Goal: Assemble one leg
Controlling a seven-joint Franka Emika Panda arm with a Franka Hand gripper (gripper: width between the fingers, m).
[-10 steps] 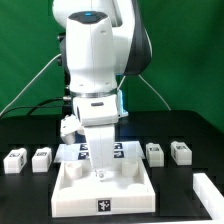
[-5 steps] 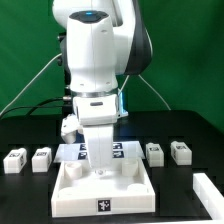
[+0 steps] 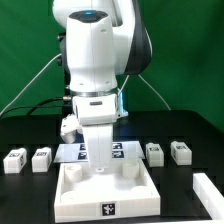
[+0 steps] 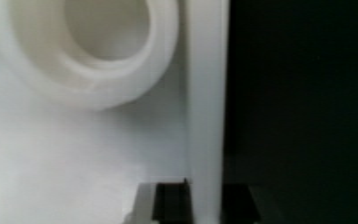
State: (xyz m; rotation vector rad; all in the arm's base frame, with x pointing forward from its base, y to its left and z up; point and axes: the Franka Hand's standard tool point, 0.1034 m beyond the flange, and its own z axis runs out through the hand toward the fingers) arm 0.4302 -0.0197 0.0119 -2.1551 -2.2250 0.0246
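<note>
**Inspector A:** While the hand [image 3: 100, 172] sits low at the rear of the panel [image 3: 75, 203], which step do you record?

**Inspector B:** Preparatory, in my judgement: the panel is being positioned, ahead of any work on a leg. The hand is closed together. In the wrist view its tips stand either side of the panel's thin edge, beside a round socket [image 4: 78, 35], with bare black worktop [image 4: 309, 100] beyond. I read that as a pinch on the edge.

**Inspector A:** And the leg itself?

**Inspector B:** Untouched. The leg [image 3: 153, 152] closest to the panel on the exterior view's right lies on the worktop, well apart from the hand. Three more like it lie loose: one beside it and two on the exterior view's left.

**Inspector A:** Appearance?

**Inspector B:** It is a small white oblong block with a black-and-white tag on its face. The tag is too small to read.

**Inspector A:** Next move?

**Inspector B:** Probably shift or steady the panel, then let go and rise clear. After that, come down squarely over one leg with the hand spread. A socket must end up reachable.
</note>
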